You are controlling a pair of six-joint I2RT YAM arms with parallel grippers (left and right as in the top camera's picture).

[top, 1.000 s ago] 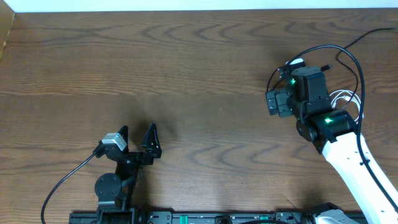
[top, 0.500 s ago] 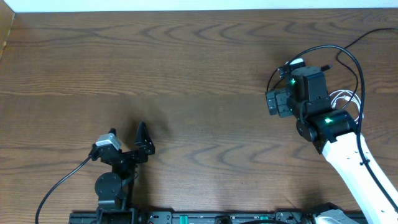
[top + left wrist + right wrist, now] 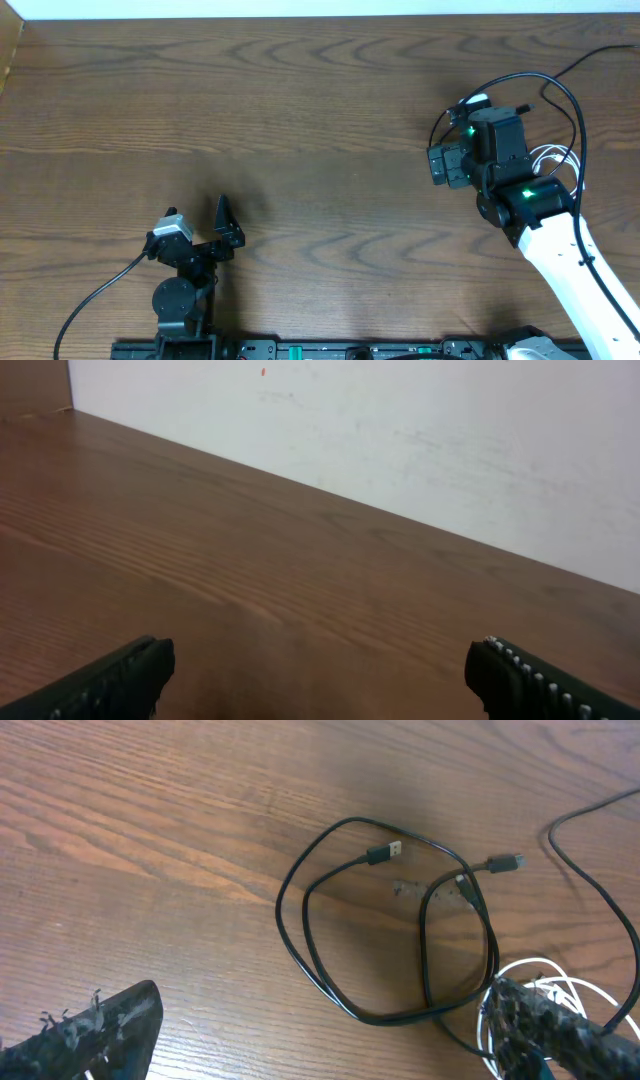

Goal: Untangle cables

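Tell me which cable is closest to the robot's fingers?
The looped black cable, right beside the fingers of the right gripper. The white cable and the other black cable lie farther out.

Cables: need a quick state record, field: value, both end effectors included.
black cables: looped across each other, right side of table
white cable: bunched beside the black loops
tangle: not yet separated
left end effector: open, empty, far from cables
right end effector: open, empty, above the cables
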